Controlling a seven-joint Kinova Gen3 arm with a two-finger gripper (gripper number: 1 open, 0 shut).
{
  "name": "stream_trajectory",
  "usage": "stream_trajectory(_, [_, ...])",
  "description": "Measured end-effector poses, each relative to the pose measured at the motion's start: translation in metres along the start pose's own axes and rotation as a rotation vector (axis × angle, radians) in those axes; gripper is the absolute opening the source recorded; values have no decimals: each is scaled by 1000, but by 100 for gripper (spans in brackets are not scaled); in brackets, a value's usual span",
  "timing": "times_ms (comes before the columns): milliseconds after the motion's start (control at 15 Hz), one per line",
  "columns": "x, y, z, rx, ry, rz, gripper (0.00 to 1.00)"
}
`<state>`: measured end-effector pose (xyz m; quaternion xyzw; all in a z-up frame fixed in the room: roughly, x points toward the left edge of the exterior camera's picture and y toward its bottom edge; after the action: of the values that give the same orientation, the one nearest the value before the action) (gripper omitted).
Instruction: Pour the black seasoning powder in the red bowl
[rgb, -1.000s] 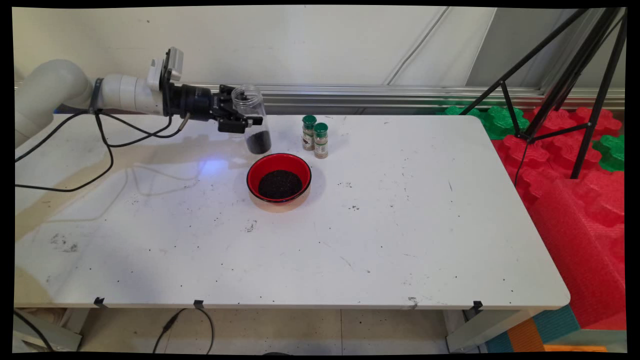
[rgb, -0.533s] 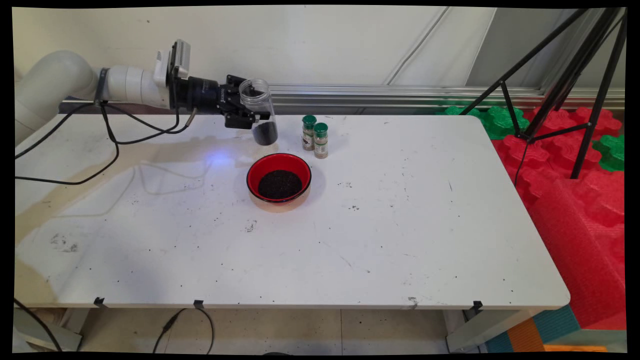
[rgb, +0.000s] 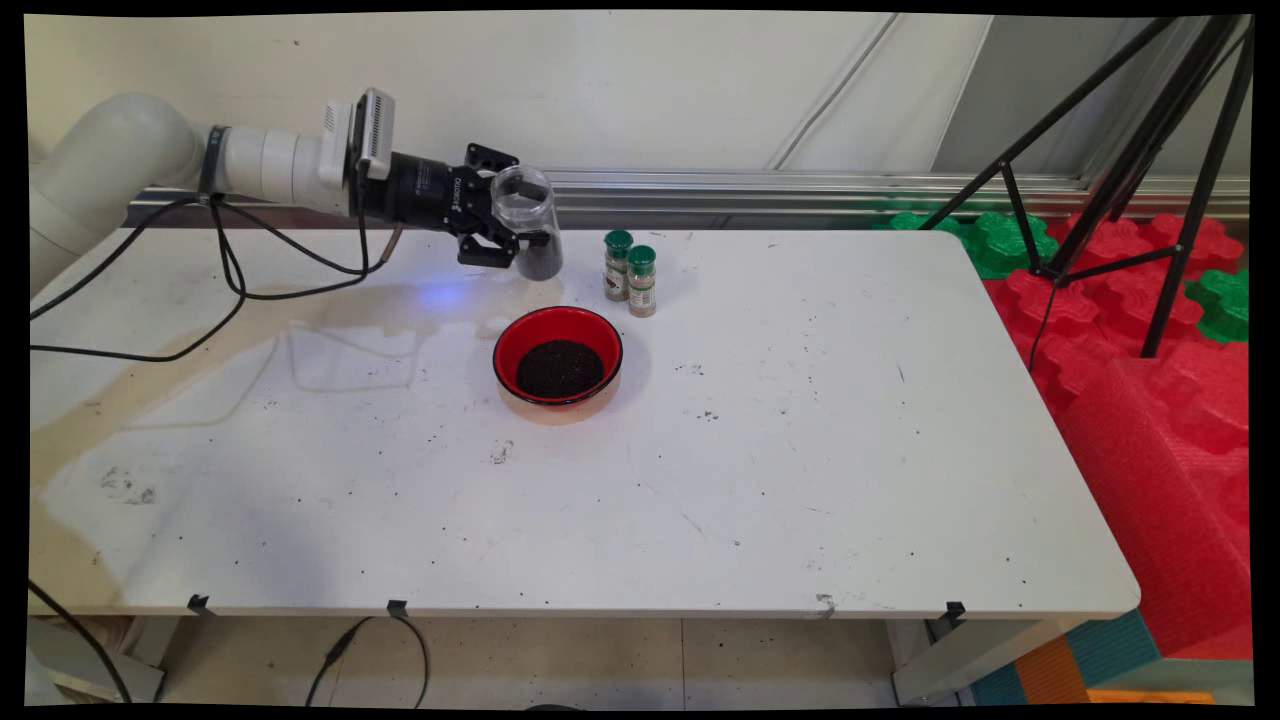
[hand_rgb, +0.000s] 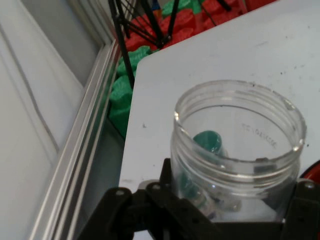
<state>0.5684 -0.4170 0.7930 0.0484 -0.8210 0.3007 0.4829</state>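
Nearest you on the bench (rgb: 800, 480) stands a red bowl (rgb: 503, 348) with a heap of dark grains (rgb: 559, 368) in it. Beyond the bowl, you see the tool (rgb: 505, 222) closed around a clear plastic jar (rgb: 530, 215), clamping it at its sides. The jar has no lid, leans a little, and has dark grains settled at its bottom end. It appears to hang above the bench, beside two green-capped spice bottles (rgb: 642, 282) that stand touching each other. Farthest off, a metal rail (rgb: 800, 185) runs along the wall.
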Motion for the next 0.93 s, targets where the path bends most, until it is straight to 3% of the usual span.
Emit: stream_trajectory(933, [11,8,7,-57,-47,434,0])
